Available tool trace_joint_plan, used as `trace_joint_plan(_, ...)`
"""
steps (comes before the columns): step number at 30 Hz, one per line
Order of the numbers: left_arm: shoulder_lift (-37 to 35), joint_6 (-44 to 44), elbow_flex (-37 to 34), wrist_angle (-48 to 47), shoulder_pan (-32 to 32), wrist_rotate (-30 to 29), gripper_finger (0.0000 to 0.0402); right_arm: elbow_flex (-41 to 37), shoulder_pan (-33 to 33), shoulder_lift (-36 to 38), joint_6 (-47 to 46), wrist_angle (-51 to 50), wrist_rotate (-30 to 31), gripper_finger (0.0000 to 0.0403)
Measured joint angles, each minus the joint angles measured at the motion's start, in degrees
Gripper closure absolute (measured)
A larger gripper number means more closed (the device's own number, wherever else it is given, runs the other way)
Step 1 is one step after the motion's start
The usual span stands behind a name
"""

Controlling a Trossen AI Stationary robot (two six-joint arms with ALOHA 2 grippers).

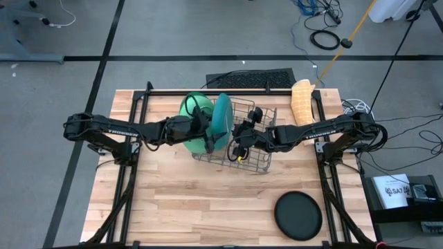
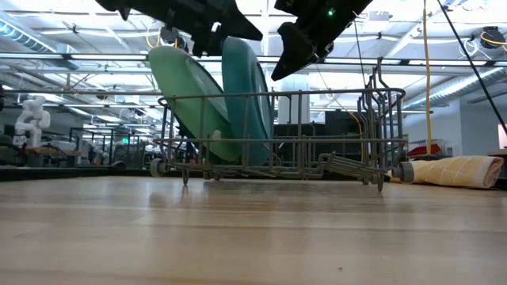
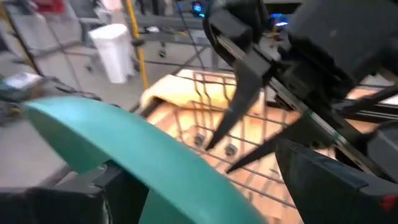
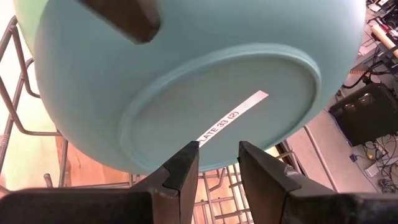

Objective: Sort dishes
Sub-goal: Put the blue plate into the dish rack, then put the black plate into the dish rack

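- teal-green plate point(image 1: 222, 119) upright in wire rack point(image 1: 252, 142), beside light-green plate point(image 1: 194, 105).
- left gripper point(image 1: 208, 131) straddles teal plate's rim, fingers spread wide, not clamping.
- right gripper point(image 1: 239, 146) just beside plate's underside, narrow gap, holding nothing.
- black plate point(image 1: 298, 215) flat on bench point(image 1: 187, 200), well apart.

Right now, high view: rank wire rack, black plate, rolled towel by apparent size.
1. wire rack, largest footprint.
2. black plate, lying flat at the table's front right.
3. rolled towel, smallest, by the table's back edge.
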State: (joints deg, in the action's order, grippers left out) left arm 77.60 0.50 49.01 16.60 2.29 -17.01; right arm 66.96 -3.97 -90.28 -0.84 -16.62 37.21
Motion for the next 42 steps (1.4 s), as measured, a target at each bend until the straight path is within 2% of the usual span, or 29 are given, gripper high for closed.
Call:
trace_joint_plan(6, 0.0, -5.3, 1.8, -0.2, -1.9, -6.5, 0.007, 0.0, 0.0, 0.0, 0.0, 0.0, 0.0, 0.0294)
trace_joint_plan(10, 0.0, -5.8, 2.8, -3.2, -2.1, -8.5, 0.007, 0.0, 0.0, 0.0, 0.1, 0.0, 0.0, 0.0294)
trace_joint_plan(15, 0.0, -5.9, 2.8, -6.7, -3.3, -14.7, 0.007, 0.0, 0.0, 0.0, 0.1, 0.0, 0.0, 0.0294)
trace_joint_plan(24, 0.0, -12.5, 3.7, -5.0, -5.8, -22.0, 0.007, 0.0, 0.0, 0.0, 0.1, 0.0, 0.0, 0.0294)
trace_joint_plan(31, 0.0, -14.6, 3.9, -4.5, -7.4, -25.4, 0.007, 0.0, 0.0, 0.0, 0.0, 0.0, 0.0, 0.0294)
trace_joint_plan(38, -0.1, -21.2, 3.9, 2.8, -10.8, -32.6, 0.007, 0.0, 0.0, 0.0, 0.0, -0.1, 0.0, 0.0294)
trace_joint_plan(42, -1.2, -22.9, 3.9, 3.5, -13.5, -35.7, 0.007, 0.0, 0.0, 0.0, 0.0, -0.2, 0.0, 0.0294)
